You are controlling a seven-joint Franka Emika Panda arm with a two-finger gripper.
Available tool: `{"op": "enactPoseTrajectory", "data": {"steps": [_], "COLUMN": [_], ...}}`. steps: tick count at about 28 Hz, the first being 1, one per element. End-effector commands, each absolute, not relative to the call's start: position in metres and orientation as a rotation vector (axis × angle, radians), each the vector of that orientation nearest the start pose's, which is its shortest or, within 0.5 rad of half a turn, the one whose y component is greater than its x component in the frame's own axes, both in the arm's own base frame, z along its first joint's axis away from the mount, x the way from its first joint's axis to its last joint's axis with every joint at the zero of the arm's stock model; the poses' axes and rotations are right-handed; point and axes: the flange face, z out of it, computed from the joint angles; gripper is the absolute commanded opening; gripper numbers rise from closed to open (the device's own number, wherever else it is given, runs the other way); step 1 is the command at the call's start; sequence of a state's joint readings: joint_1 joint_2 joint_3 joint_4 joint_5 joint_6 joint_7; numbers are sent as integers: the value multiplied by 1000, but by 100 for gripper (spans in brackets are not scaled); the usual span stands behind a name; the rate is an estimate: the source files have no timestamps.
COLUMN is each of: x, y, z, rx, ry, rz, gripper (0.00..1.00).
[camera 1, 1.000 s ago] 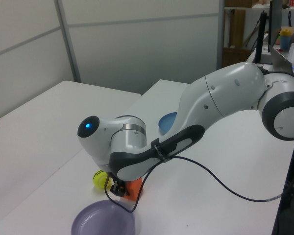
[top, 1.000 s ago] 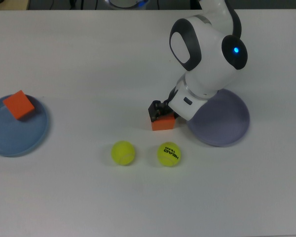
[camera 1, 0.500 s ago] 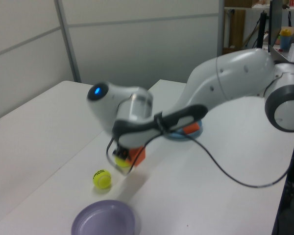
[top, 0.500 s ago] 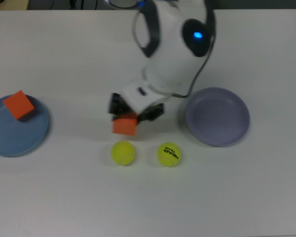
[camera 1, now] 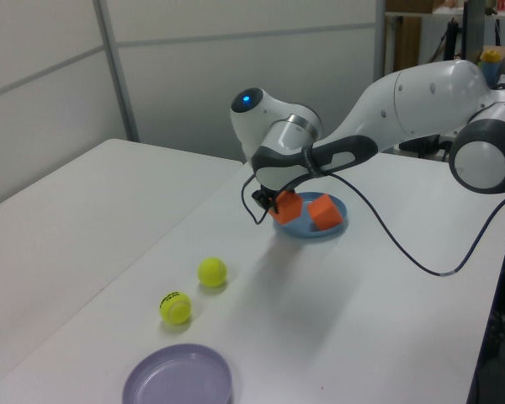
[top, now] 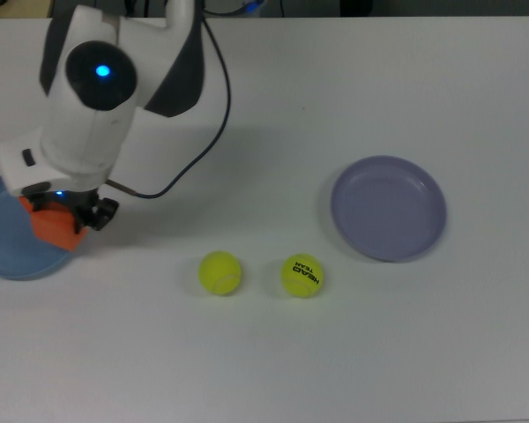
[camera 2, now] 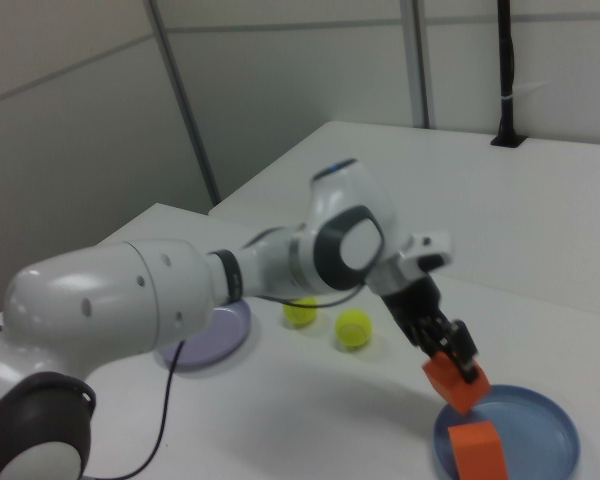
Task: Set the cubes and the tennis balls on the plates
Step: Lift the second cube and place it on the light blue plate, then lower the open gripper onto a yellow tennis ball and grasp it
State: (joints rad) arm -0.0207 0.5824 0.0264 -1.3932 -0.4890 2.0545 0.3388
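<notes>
My gripper is shut on an orange cube and holds it just above the near rim of the light blue plate at the top view's left. A second orange cube rests on that blue plate; in the top view the arm hides it. In the right view the held cube hangs over the blue plate, beside the resting cube. Two yellow-green tennis balls lie on the table. The lavender plate has nothing on it.
The white arm and its black cable stretch over the table's left part in the top view. Bare white table surrounds the balls. In the left view a wall panel stands behind the table and shelving at the far right.
The gripper has carried the cube from beside the lavender plate across the table to the top view's left, up to the blue plate's rim. The balls have not moved.
</notes>
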Motion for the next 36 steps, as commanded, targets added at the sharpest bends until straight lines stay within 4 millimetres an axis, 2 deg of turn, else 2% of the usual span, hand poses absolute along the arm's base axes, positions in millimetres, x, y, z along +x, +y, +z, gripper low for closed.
{"op": "enactPoseTrajectory", "data": {"steps": [1,2,3,4,5,6,10,16,17,21,22,26,27,31,32,36], "x": [726,726,725,725,725,725,723,720,720,718,717,712,708,701,697,693], "y": [-41,-44,-46,-46,-46,-46,-40,-20,-5,31,55,103,128,167,183,206], "z": [376,376,376,376,376,379,391,409,414,425,425,424,423,417,411,398], "rx": [-3543,-3542,-3541,-3539,-3536,-3534,-3516,-3476,-3472,-3450,-3439,-3424,-3419,-3410,-3410,-3407], "ry": [242,252,266,273,281,285,297,292,261,186,128,10,-51,-146,-189,-261], "rz": [-267,-263,-261,-262,-259,-255,-265,-275,-293,-328,-337,-360,-366,-369,-361,-349], "gripper": [2,5,24,48,81,100,100,100,100,100,100,100,100,100,100,100]}}
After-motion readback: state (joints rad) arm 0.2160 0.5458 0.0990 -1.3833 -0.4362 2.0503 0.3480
